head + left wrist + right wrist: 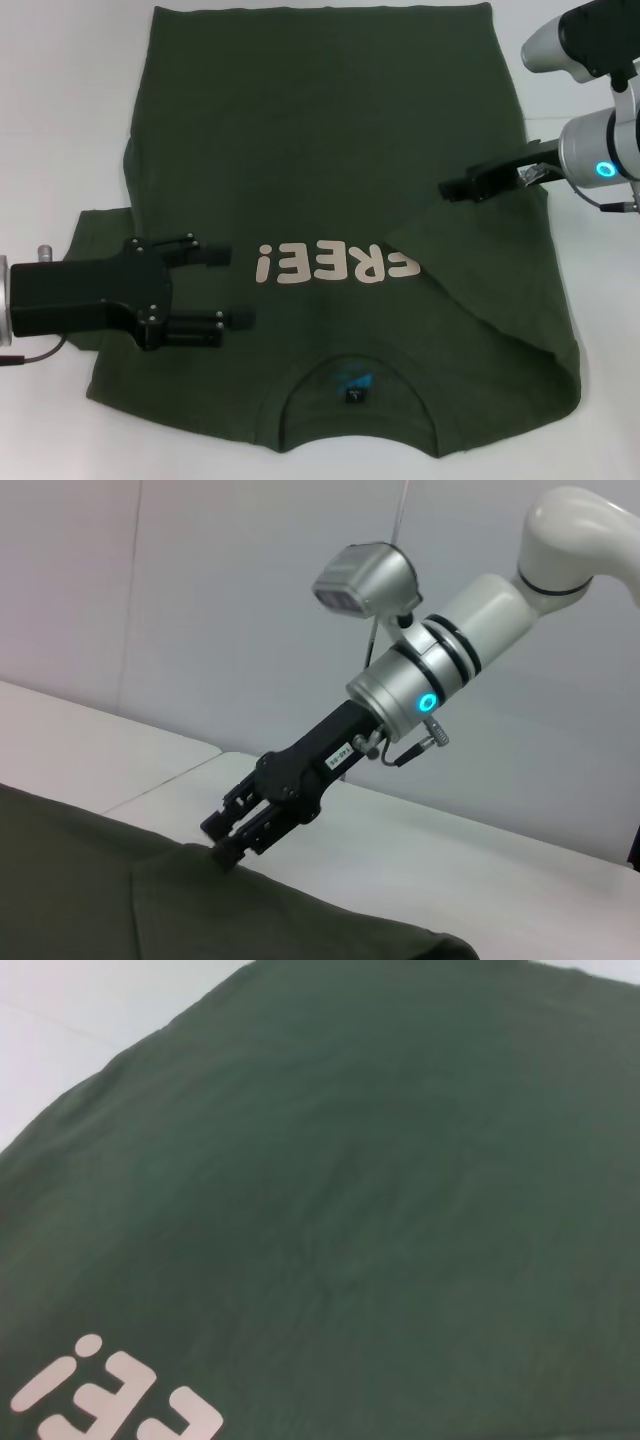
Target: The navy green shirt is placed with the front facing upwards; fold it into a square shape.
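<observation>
The navy green shirt [320, 150] lies flat on the white table [60, 100], front up, collar toward me, its cream "FREE!" lettering [335, 265] upside down. Its right side is folded inward as a slanted flap [490, 280] that covers part of the lettering. My right gripper [450, 188] sits at the tip of that flap, opening at the cloth; the left wrist view shows the right gripper [225, 852] at a raised peak of the shirt [100, 890]. My left gripper [228, 285] hovers open over the shirt's left sleeve side, holding nothing. The right wrist view shows the shirt [350, 1210] and some white table.
A blue label [355, 385] shows inside the collar near the table's front edge. Bare white table surrounds the shirt on the left and at the far right [450, 860]. A grey wall stands behind the table.
</observation>
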You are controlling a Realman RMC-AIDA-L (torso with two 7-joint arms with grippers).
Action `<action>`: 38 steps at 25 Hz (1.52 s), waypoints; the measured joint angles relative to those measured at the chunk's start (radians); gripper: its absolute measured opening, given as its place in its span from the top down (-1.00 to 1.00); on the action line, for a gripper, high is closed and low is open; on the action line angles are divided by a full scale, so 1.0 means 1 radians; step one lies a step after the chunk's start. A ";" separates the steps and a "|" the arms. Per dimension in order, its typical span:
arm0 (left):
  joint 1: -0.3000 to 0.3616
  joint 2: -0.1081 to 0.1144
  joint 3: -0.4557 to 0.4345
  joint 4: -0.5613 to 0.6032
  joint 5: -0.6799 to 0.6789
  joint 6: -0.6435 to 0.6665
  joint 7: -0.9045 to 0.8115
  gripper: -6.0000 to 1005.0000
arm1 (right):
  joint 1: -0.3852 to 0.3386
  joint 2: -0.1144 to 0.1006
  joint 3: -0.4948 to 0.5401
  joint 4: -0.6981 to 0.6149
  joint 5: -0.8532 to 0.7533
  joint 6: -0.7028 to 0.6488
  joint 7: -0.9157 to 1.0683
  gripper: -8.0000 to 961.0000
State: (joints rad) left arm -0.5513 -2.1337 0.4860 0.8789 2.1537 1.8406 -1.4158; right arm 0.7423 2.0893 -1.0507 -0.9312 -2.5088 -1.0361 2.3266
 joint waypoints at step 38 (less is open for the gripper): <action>0.066 0.015 -0.001 0.196 0.185 -0.298 -0.726 -0.74 | -0.402 -0.013 0.207 -0.121 0.542 -0.819 -0.988 -0.76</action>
State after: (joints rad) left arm -0.4858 -2.1184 0.4849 1.0749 2.3388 1.5427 -2.1418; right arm 0.3408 2.0761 -0.8439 -1.0518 -1.9666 -1.8549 1.3390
